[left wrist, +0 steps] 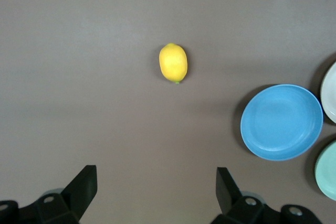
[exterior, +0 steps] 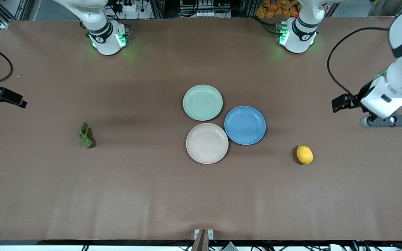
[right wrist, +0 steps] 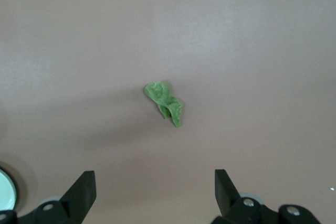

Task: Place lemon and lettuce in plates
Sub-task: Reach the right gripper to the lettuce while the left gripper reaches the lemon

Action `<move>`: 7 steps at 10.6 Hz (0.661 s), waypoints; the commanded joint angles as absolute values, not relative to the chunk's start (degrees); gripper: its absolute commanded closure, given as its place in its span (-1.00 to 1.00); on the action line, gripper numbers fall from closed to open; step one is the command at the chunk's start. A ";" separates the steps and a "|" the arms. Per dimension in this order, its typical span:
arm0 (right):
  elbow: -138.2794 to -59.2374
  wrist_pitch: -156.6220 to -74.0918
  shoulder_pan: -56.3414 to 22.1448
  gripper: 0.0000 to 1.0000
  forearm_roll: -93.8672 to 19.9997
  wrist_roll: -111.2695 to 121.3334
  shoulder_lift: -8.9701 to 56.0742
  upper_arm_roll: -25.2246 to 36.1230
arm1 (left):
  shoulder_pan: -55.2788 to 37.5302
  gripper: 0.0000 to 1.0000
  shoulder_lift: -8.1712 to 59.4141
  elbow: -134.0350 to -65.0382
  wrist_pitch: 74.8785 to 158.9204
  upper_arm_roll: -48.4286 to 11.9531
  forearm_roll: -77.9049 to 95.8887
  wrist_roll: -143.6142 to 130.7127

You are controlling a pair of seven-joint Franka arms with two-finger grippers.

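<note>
The lemon (exterior: pixel 304 154) lies on the brown table toward the left arm's end; it also shows in the left wrist view (left wrist: pixel 173 62). The lettuce (exterior: pixel 86 135) lies toward the right arm's end and shows in the right wrist view (right wrist: pixel 165 102). The mint green plate (exterior: pixel 202 102) and the beige-pink plate (exterior: pixel 207 143) sit empty mid-table. My left gripper (left wrist: pixel 156 177) is open and empty, high over bare table beside the lemon. My right gripper (right wrist: pixel 155 179) is open and empty, high over bare table beside the lettuce.
An empty blue plate (exterior: pixel 245 125) is close to both task plates, on the side toward the lemon. In the front view the left hand (exterior: pixel 389 120) is over the table, and only a black part of the right hand (exterior: pixel 2 96) shows.
</note>
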State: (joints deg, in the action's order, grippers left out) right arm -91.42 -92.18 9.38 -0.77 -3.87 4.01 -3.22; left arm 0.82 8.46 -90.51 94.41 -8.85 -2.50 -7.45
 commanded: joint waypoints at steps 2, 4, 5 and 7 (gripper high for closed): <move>-97.55 -98.34 10.02 -1.00 -2.46 1.22 8.78 -2.90 | 0.88 -1.00 15.10 -91.67 102.20 -8.79 -5.53 -5.71; -100.70 -102.71 9.93 -1.00 -2.46 2.72 10.98 -2.81 | 1.23 -1.00 20.36 -91.67 107.98 -8.79 -5.54 -4.58; -104.81 -108.49 9.84 -1.00 -2.37 2.81 11.07 -2.81 | 2.10 -1.00 23.35 -91.67 111.32 -8.79 -5.54 -3.61; -110.55 -116.95 9.76 -1.00 -2.37 2.81 11.51 -2.81 | 2.02 -1.00 27.75 -91.76 114.33 -8.70 -5.54 -3.60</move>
